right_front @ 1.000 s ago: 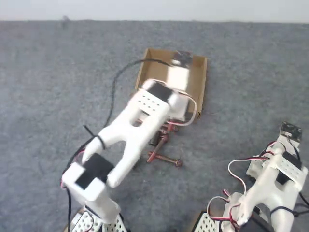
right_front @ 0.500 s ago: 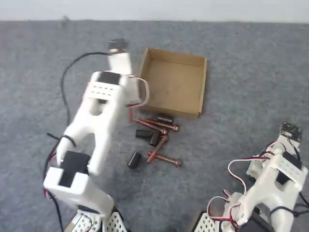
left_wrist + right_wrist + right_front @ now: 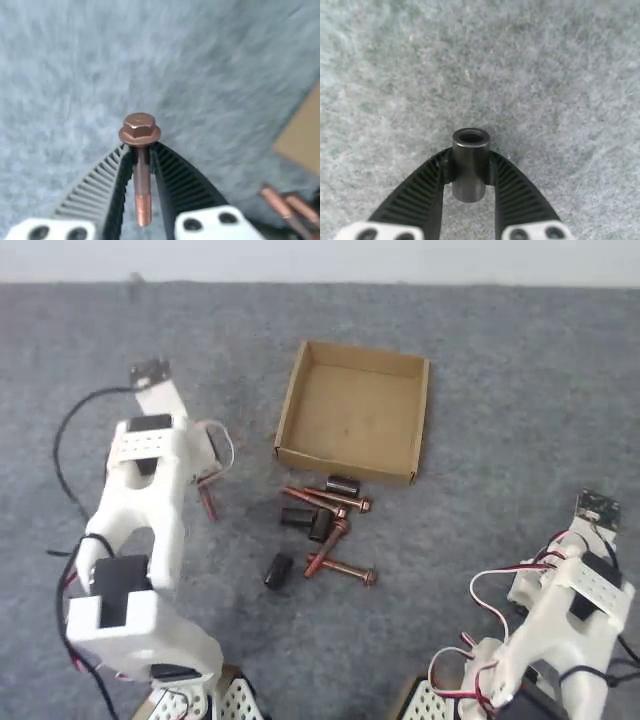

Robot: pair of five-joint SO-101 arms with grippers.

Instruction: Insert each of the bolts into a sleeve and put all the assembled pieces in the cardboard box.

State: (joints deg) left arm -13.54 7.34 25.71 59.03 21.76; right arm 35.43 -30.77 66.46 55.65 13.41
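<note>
While left hand [image 3: 141,149] pinches a bolt [image 3: 140,132] | right hand [image 3: 470,161] pinches a sleeve [image 3: 470,148]

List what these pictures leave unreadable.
High view: loose copper hex bolts overlap among black cylindrical sleeves; count unclear.
Left wrist view: brown cardboard box, cut by the frame edge, blurred.
Right wrist view: held black sleeve's bore, too dark inside.

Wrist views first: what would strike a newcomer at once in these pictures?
The left pincer grips a copper bolt, its head past the tips, and the right pincer grips a black sleeve, bore showing. In the high view, loose bolts and sleeves lie heaped just outside the empty cardboard box.
</note>
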